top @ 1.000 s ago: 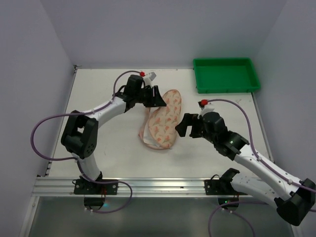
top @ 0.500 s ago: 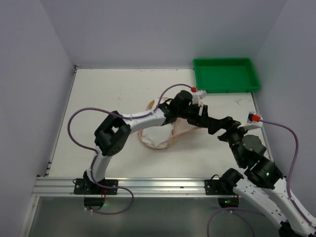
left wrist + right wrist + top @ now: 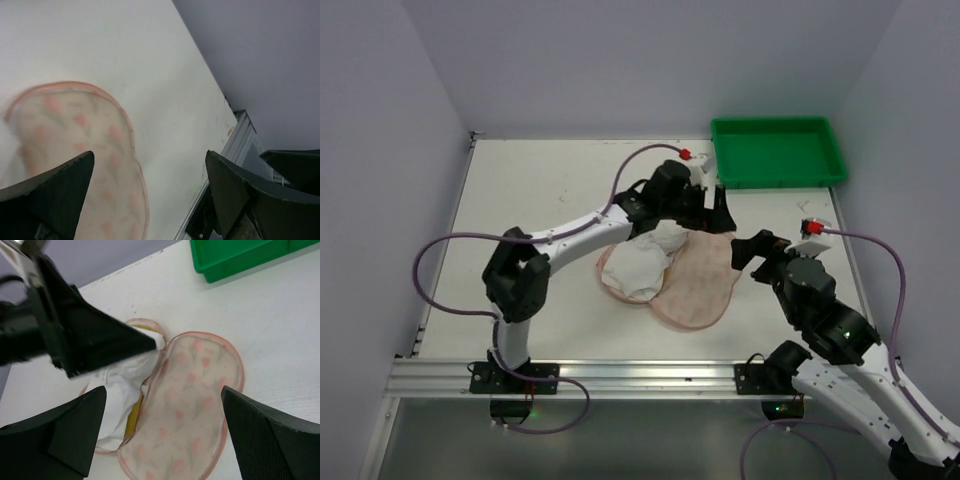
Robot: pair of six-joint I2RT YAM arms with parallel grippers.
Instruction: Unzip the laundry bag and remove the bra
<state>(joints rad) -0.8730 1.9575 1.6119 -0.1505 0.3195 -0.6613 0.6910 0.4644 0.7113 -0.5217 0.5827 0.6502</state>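
So the peanut-shaped cream-pink fabric laundry bag with the little orange-red leaf print is lying unzipped and spread open in the middle of the white worktop. One lobe is flopped out flat toward the right arm, pale side up, with the pink zip rim running all round it. The other lobe, on the left arm's side, has a crumpled white fabric bundle sitting in it. The right wrist view shows a bit of yellow peeking out under that bundle, but I can't make out its shape well enough to say more.

The left gripper reaches across to the far edge of the bag, just beside the bundle. Its fingers are spread wide with nothing between them, and its own camera looks down at the flat lobe and bare worktop.

The right gripper hangs near the right edge of the flat lobe. Its fingers are spread wide too and hold nothing.

The green rectangular plastic tray sits at the far right corner, well apart from the bag.
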